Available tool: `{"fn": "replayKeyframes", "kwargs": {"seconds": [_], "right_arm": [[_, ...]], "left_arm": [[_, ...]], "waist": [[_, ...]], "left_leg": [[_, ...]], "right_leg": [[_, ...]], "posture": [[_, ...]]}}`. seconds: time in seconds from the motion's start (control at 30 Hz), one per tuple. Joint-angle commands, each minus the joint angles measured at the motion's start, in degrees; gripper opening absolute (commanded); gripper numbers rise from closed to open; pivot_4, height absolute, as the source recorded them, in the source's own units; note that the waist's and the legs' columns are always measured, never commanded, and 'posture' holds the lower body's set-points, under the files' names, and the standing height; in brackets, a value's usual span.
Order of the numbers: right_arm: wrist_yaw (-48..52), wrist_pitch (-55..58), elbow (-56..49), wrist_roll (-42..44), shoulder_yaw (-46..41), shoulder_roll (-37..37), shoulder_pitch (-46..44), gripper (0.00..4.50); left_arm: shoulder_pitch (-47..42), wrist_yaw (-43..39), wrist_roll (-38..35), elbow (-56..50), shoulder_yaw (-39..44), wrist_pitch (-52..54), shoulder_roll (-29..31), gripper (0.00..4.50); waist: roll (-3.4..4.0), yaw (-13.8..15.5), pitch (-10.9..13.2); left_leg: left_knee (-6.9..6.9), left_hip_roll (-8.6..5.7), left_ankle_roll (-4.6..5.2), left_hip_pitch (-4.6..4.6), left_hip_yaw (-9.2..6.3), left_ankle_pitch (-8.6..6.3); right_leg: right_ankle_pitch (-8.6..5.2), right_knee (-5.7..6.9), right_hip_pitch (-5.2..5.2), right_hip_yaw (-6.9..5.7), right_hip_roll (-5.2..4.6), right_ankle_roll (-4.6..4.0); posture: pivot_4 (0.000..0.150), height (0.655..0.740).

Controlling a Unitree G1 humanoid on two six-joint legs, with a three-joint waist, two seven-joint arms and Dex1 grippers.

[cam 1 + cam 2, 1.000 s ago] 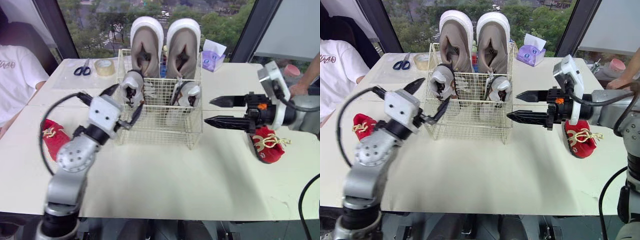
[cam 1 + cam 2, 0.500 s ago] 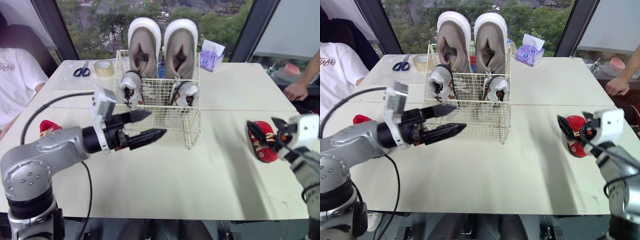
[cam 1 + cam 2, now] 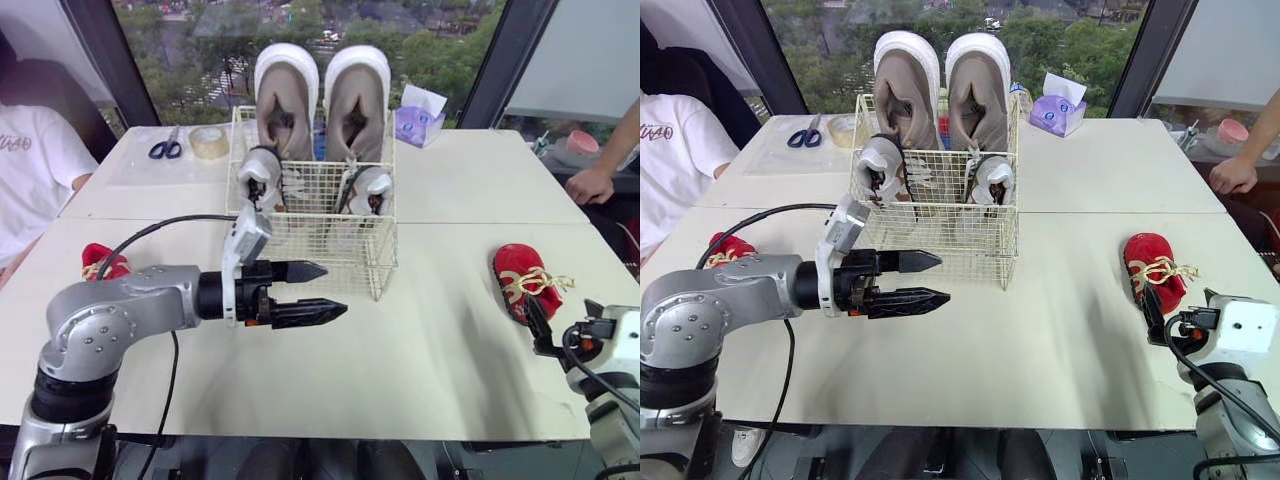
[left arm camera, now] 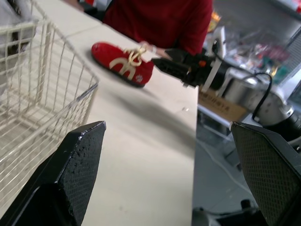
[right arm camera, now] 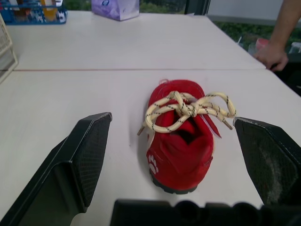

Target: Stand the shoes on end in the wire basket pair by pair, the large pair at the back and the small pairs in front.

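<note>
Open and empty, my left gripper (image 3: 335,291) hangs above the table (image 3: 420,360) at six o'clock of the wire basket (image 3: 360,250), fingers well apart and pointing toward three o'clock. In the basket the large tan pair (image 3: 286,95) stands on end at the twelve o'clock side, a small grey pair (image 3: 262,170) upright in front of it. My right gripper (image 5: 171,118), spread wide and holding nothing, faces one red shoe (image 3: 527,282) at four o'clock of the basket; the other red shoe (image 3: 100,262) lies at eight o'clock, well apart
</note>
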Motion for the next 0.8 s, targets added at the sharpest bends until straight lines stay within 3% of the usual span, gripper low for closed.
{"fn": "replayKeyframes", "kwargs": {"seconds": [0.03, 0.4, 0.57, 0.67, 0.8], "right_arm": [[0.27, -0.53, 2.09, -0.43, -1.14, -2.05, -1.27, 4.50], [2.91, 5.69, 15.51, -1.36, 3.28, -10.40, -11.06, 4.50], [2.56, 7.41, 27.40, -7.48, 10.14, -15.34, -18.85, 4.50], [2.19, 7.11, 30.48, -9.51, 11.82, -15.95, -21.03, 3.64], [2.52, 7.73, 30.05, -10.24, 12.43, -16.02, -21.01, 1.78]], "left_arm": [[0.57, -0.89, 1.11, -1.63, -0.18, -2.12, 0.24, 4.37], [4.69, 4.44, 1.33, -5.51, 1.31, -4.39, 0.09, 4.37], [6.46, 6.80, 2.14, -7.07, 1.60, -5.88, 0.14, 4.37], [7.20, 7.48, 2.03, -7.45, 2.23, -6.54, 0.70, 4.50], [6.13, 5.96, -0.57, -6.86, 4.76, -5.83, 3.70, 4.50]], "waist": [[0.00, -0.01, 0.00], [-0.02, 0.02, 0.02], [-0.04, -0.16, 0.02], [-0.04, -0.08, 0.02], [-0.17, -0.09, -0.02]], "left_leg": [[-0.03, 0.00, -0.01, -0.01, 0.00, 0.01], [-0.01, 0.05, 0.01, -0.04, 0.01, 0.02], [0.06, 0.04, 0.03, -0.05, 0.05, 0.03], [0.03, 0.05, 0.12, -0.06, 0.05, 0.08], [0.07, 0.06, 0.14, -0.05, 0.05, 0.09]], "right_leg": [[-0.01, 0.00, 0.04, 0.00, 0.00, -0.01], [-0.02, -0.02, 0.12, -0.01, -0.01, -0.03], [-0.02, -0.06, 0.17, -0.03, -0.04, -0.03], [-0.02, -0.05, 0.13, -0.04, -0.04, -0.03], [-0.02, -0.06, 0.18, -0.04, -0.03, -0.03]], "posture": [[0.150, 0.7358], [0.150, 0.7358], [0.150, 0.7358], [0.150, 0.7358], [0.150, 0.7358]]}}
